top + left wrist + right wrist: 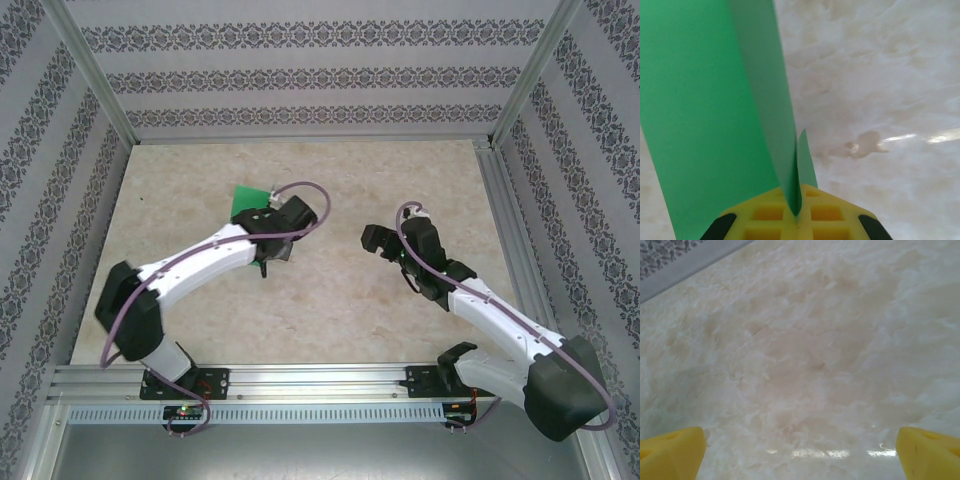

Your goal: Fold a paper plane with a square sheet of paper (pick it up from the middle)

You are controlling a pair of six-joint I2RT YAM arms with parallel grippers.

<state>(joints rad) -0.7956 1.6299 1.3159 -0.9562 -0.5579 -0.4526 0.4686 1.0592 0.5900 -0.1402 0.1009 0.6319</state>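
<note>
Left end effector [796, 212]: closed tight on a fold of the green paper [705, 115], bottom middle of the left wrist view; yellow pads pressed together with the green edge between them, finger bodies cut off by the lower frame edge.
Green paper, close up: rises from the pinch towards the top of the frame; a broad panel on the left, a narrower band beside it, a short pointed flap just right of the pinch; top and left edges cut off, so the full outline cannot be told.
Green paper, from above [250, 197]: a small green patch left of centre, its lower part hidden under the left arm [200, 262]; whether it touches the worktop [330, 310] or hangs above it cannot be told.
Left fingertips, from above: hidden beneath the wrist and its cable, hard to make out.
Right end effector [800, 455]: spread wide, holding nothing; one yellow fingertip in each lower corner of the right wrist view, both cut off by the frame, bare pale marbled worktop between them.
Right end effector, from above [378, 240]: dark, right of centre, well apart from the green paper; jaw gap too small to read here.
Patterned wall [300, 75]: lines the back and sides of the enclosure; a blurred strip of it in the upper left corner of the right wrist view.
Glare: bright streaks on the worktop in both wrist views.
</note>
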